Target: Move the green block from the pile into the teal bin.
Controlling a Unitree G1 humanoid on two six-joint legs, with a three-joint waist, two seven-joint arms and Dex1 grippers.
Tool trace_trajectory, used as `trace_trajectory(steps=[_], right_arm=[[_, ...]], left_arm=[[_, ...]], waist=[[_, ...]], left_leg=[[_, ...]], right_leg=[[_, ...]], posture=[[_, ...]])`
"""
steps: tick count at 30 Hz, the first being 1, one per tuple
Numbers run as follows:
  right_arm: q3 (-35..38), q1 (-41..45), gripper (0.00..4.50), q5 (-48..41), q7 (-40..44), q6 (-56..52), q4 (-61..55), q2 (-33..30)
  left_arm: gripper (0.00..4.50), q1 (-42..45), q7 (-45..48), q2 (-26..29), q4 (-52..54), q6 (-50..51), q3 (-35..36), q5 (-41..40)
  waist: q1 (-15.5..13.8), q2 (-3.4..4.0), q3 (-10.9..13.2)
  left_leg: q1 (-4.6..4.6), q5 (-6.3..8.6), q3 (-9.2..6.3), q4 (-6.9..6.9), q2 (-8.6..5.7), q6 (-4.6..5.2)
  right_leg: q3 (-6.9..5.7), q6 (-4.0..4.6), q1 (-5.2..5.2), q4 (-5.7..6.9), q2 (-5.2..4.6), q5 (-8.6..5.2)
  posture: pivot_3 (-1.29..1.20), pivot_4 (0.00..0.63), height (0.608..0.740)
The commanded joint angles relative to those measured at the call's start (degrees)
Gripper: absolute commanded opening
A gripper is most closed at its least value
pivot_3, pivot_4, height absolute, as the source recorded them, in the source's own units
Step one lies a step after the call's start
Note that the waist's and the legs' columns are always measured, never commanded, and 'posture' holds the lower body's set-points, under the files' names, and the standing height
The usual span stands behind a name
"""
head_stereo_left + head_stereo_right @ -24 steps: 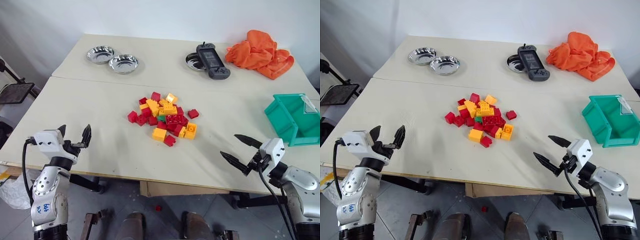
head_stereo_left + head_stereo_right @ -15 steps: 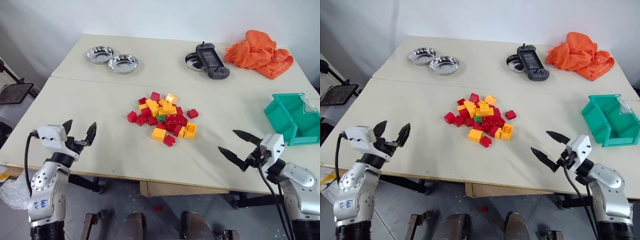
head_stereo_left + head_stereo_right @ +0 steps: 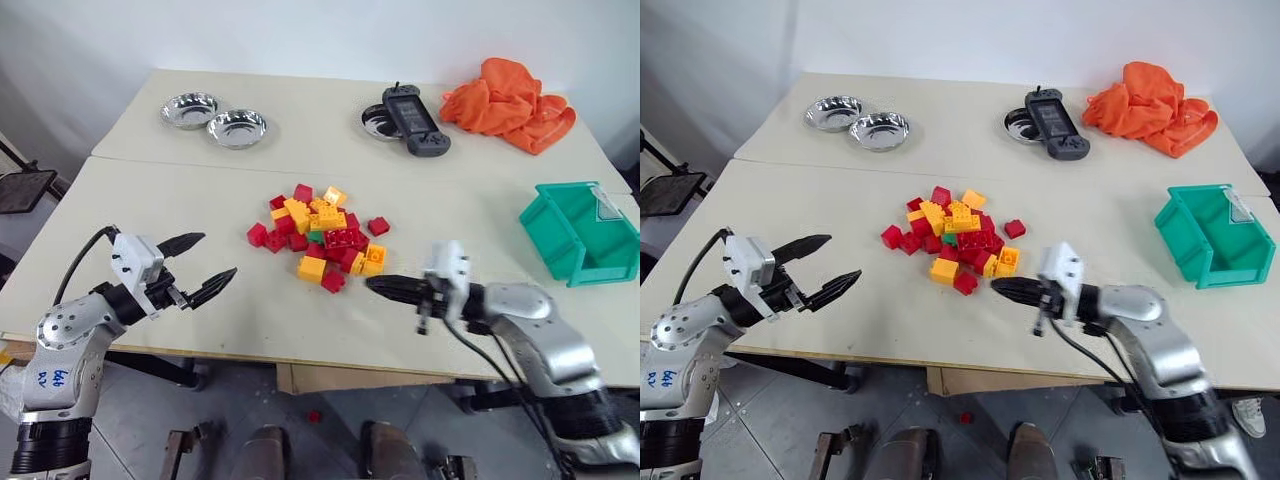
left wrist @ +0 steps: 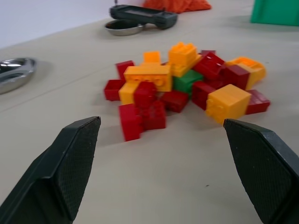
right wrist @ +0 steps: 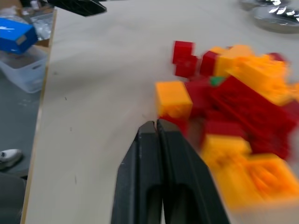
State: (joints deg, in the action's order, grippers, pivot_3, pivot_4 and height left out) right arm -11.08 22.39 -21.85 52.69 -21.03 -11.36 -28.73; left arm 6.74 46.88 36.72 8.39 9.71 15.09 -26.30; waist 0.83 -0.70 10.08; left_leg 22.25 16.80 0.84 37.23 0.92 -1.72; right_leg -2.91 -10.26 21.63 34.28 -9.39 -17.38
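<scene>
Currently at approach: right gripper [image 3: 380,284] is pressed together, empty, just beside the pile [image 3: 320,236]; left gripper [image 3: 200,270] is spread. Green block [image 3: 316,237] sits mid-pile, hemmed by red and yellow bricks. Next move likely requires nudging neighbours aside, well apart from the teal bin [image 3: 580,235]

green block [image 3: 321,237] buried mid-pile [image 3: 322,236] — red, yellow bricks, teal bin [image 3: 580,233] well apart
</scene>
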Motion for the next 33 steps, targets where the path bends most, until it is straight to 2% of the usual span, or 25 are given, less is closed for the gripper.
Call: trace_trajectory(steps=[1,5,9,14,21,23,26,30,33], right_arm=[[-5.9,5.6,0.03,5.3,-5.1,-2.6,2.9,5.9],[-7.9,15.0,0.03,10.6,-12.7,-2.1,14.3,15.5],[-6.4,23.4,0.03,14.3,-17.3,1.3,27.4,21.0],[-2.2,32.0,0.03,17.0,-21.8,9.0,47.0,21.9],[3.1,38.4,0.03,20.2,-28.8,19.0,63.6,18.8],[3.1,39.0,0.03,20.4,-26.8,19.9,64.7,18.7],[1.1,36.7,0.03,20.4,-19.2,18.7,60.1,19.2],[-2.2,27.8,0.03,19.0,-9.6,11.7,44.8,16.9],[-3.1,22.0,0.03,18.9,-7.0,6.2,34.1,14.3]], left_arm=[[4.50,0.0,1.2,-0.3,1.5,0.4,-0.6,-1.2],[4.50,-0.4,1.1,-0.5,1.1,0.6,-0.9,-1.0],[4.50,-0.8,0.2,-0.9,1.3,1.2,-0.6,-1.0],[4.50,-1.3,-1.3,-1.7,2.0,1.5,-0.4,-1.0],[4.50,-1.8,-3.6,-2.1,2.4,1.8,-0.3,0.1],[4.50,-1.9,-3.9,-2.0,2.3,1.9,-0.3,0.1],[4.50,-2.0,-4.0,-1.9,2.2,1.9,-0.2,-0.1],[4.50,-2.2,-3.9,-1.8,2.1,2.5,0.5,-1.0],[4.50,-2.6,-3.8,-1.7,2.0,2.9,1.2,-1.7]], waist=[[0.1,0.01,0.0],[0.3,0.01,0.0],[0.9,0.01,0.0],[0.9,0.01,0.0],[1.3,0.01,0.0],[1.3,0.01,0.0],[1.6,0.01,0.0],[2.2,0.01,0.0],[2.2,0.01,0.0]], left_leg=[[0.01,0.00,0.00,0.00,0.00,0.00],[0.06,0.00,0.00,0.04,-0.01,0.00],[0.06,0.00,0.02,0.02,0.00,-0.03],[0.08,0.01,0.12,0.00,0.00,-0.05],[0.08,0.00,0.43,-0.04,0.09,-0.06],[0.08,0.00,0.45,-0.04,0.09,-0.06],[0.09,0.00,0.49,-0.06,0.12,-0.06],[0.10,0.01,0.53,-0.11,0.14,-0.06],[0.10,0.05,0.55,-0.08,0.15,-0.08]], right_leg=[[0.00,0.03,0.04,0.09,0.00,-0.01],[-0.02,0.04,0.11,0.16,-0.01,-0.02],[-0.05,0.11,0.30,0.40,-0.01,-0.05],[-0.09,0.17,0.43,0.53,-0.04,-0.05],[-0.08,0.23,0.71,0.73,-0.06,-0.05],[-0.07,0.24,0.72,0.72,-0.07,-0.04],[-0.07,0.25,0.75,0.72,-0.06,-0.04],[-0.07,0.26,0.81,0.74,-0.06,-0.05],[-0.09,0.26,0.82,0.76,-0.07,-0.05]], posture=[[0.00,0.150,0.740],[0.00,0.150,0.740],[0.00,0.150,0.740],[0.00,0.150,0.740],[0.00,0.150,0.740],[0.00,0.150,0.740],[0.00,0.150,0.740],[0.00,0.150,0.740],[0.00,0.150,0.740]])
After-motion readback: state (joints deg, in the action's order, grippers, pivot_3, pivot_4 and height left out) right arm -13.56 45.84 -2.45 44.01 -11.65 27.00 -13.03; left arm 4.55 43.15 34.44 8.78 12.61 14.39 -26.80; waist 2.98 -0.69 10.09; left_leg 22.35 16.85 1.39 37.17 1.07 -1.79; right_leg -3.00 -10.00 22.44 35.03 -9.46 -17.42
